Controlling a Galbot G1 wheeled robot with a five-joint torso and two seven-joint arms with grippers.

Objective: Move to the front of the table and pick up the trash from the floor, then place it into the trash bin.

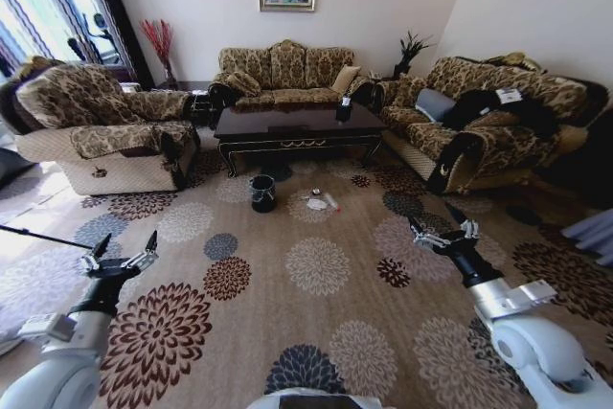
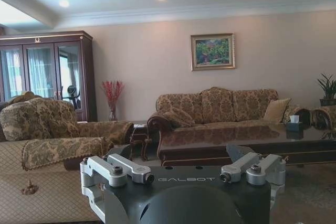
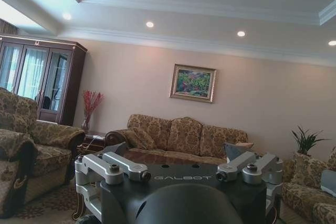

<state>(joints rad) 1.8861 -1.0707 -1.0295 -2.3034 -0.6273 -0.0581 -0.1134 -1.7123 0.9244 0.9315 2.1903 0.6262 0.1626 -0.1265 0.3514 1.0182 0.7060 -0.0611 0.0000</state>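
Trash [image 1: 319,200], a small litter of crumpled white tissue and a clear plastic bottle, lies on the floor [image 1: 316,332], a beige-tan carpet patterned with round flower medallions in brown, cream and dark blue. The litter sits just in front of the table [image 1: 297,126], a long low coffee table of glossy dark wood with gold scrollwork on its front rail. Its long axis runs side to side across the head view, between a patterned gold armchair [image 1: 96,126] on the left and a matching sofa [image 1: 479,117] on the right. The bottle's long axis appears to run toward the robot and slightly right; which end carries the cap cannot be told. Near the litter, on its left, stands the trash bin [image 1: 262,193], a small round black bucket, upright.

Both arms are held out high over the carpet, well short of the litter. The left gripper [image 1: 126,244] has its black fingers spread apart, as does the right gripper [image 1: 436,223].
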